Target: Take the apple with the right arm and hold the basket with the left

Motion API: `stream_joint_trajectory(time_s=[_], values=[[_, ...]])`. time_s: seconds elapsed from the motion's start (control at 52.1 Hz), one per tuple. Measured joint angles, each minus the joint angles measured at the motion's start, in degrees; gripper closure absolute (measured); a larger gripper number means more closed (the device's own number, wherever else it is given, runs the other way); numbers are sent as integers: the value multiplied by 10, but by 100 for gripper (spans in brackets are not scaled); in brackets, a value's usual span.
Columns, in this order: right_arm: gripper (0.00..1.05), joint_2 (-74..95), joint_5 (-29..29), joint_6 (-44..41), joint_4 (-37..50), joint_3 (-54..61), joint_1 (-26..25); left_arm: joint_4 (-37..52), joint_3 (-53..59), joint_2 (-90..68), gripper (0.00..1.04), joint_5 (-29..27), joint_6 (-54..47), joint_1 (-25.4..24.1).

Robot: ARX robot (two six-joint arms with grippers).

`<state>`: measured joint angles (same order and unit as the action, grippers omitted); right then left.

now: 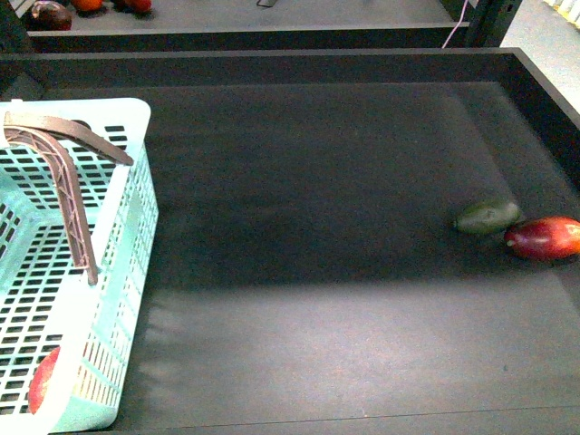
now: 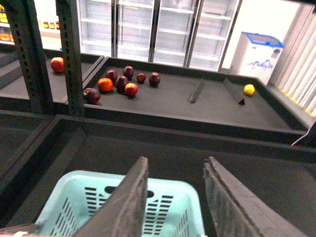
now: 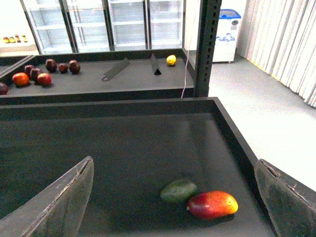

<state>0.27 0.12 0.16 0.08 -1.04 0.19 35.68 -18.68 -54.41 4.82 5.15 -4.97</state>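
The right gripper (image 3: 173, 197) is seen in its wrist view with its two dark fingers (image 3: 59, 202) spread wide and nothing held between them; it hangs above the black bin floor (image 1: 344, 272), aimed toward the far right corner. The left gripper (image 2: 175, 202) is likewise parted to a moderate gap, empty, and poised on the near side of the basket (image 2: 163, 190) without touching it. In the front view neither arm is visible. Nearest the robot, at the left front of the bin, the pale turquoise basket (image 1: 127, 236) stands with one brown swing handle (image 1: 68, 172) lying across its top. Inside it, low against the near wall, a red and yellowish rounded fruit is partly seen; it is judged to be the apple (image 1: 41, 381), though only a sliver shows. Well apart, near the right wall, a dark green avocado (image 1: 487, 216) and an oblong red fruit (image 1: 544, 238) lie touching or nearly so. Beyond the bin, a further shelf (image 2: 197, 106) carries a cluster of dark and red fruits (image 2: 121, 83) and a small yellow one (image 2: 249, 89). The apple appears already placed in the basket, so the picking step is judged done or nearly so, while the holding step has not been made. The next move is judged to call for the left gripper to be lowered onto the basket rim or handle and closed.
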Motion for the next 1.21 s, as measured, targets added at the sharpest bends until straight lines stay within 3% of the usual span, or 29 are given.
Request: stream_joint_trajectory(time_s=[0.077, 0.115, 0.249, 0.844, 1.209], values=[[9, 0, 0, 0, 0, 0, 0, 2, 35, 24, 93, -8, -28, 8], [9, 0, 0, 0, 0, 0, 0, 2, 49, 39, 101, -40, -33, 27], [9, 0, 0, 0, 0, 0, 0, 0, 82, 79, 102, -45, -41, 48], [9, 0, 0, 0, 0, 0, 0, -90, 177, 272, 102, -48, -45, 49], [9, 0, 0, 0, 0, 0, 0, -170, 178, 357, 102, -48, -45, 49]])
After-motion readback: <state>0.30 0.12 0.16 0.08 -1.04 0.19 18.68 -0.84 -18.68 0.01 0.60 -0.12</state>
